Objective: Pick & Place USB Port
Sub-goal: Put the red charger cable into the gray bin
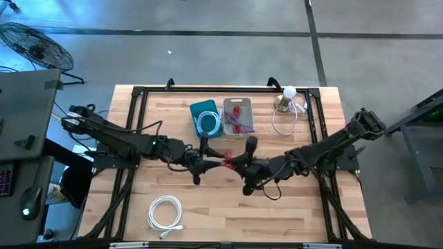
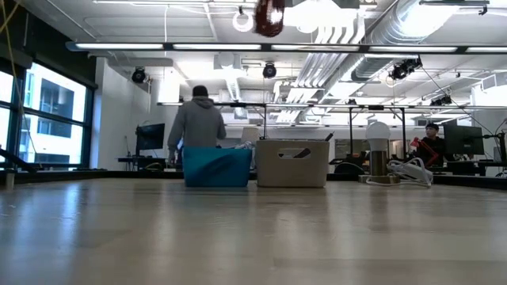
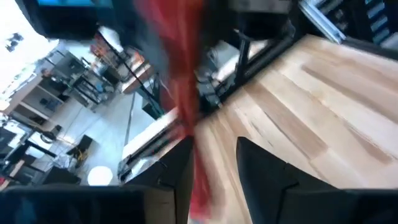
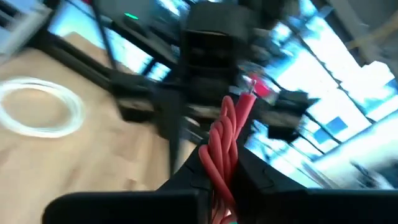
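Note:
A red USB cable, bundled into a few strands, hangs in the air over the table's middle between my two grippers. It shows high up in the low view. My right gripper is shut on it. My left gripper faces it from the table's left and is open. The red cable runs between the left gripper's fingers, close to one finger. A grey bin at the back holds more red cables. My right gripper pinches the red cable bundle between its two fingers, which come level from the table's right. The strands stick out past the fingertips toward my left gripper, and the cable is clear of the table. Whether my left gripper touches the cable, I cannot tell.
A blue bin with a pale coiled cable stands beside the grey bin. A lamp and a loose white cable are at the back right. A white coiled cable lies near the front left. A person stands beyond the table.

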### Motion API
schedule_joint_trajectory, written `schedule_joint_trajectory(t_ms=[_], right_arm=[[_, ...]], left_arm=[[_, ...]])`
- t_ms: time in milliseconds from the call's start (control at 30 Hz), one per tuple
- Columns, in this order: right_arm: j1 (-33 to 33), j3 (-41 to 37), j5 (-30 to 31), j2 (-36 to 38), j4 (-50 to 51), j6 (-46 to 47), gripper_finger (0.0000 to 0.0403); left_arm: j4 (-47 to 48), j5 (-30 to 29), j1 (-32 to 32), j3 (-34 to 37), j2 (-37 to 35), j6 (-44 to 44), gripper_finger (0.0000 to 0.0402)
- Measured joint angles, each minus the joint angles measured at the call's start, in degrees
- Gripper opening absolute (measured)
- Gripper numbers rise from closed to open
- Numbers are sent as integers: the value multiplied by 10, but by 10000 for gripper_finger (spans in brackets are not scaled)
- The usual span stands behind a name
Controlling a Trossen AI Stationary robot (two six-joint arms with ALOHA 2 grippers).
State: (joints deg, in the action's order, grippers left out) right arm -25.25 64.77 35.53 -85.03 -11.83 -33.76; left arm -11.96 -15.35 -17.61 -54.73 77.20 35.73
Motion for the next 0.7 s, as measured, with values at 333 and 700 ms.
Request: schedule_joint_trajectory(t_ms=[333, 700], right_arm=[[3, 0, 71, 128, 132, 52, 20], [125, 0, -1, 203, 226, 112, 17]], left_arm=[[126, -33, 0, 0, -60, -33, 118], [203, -33, 0, 1, -86, -56, 119]])
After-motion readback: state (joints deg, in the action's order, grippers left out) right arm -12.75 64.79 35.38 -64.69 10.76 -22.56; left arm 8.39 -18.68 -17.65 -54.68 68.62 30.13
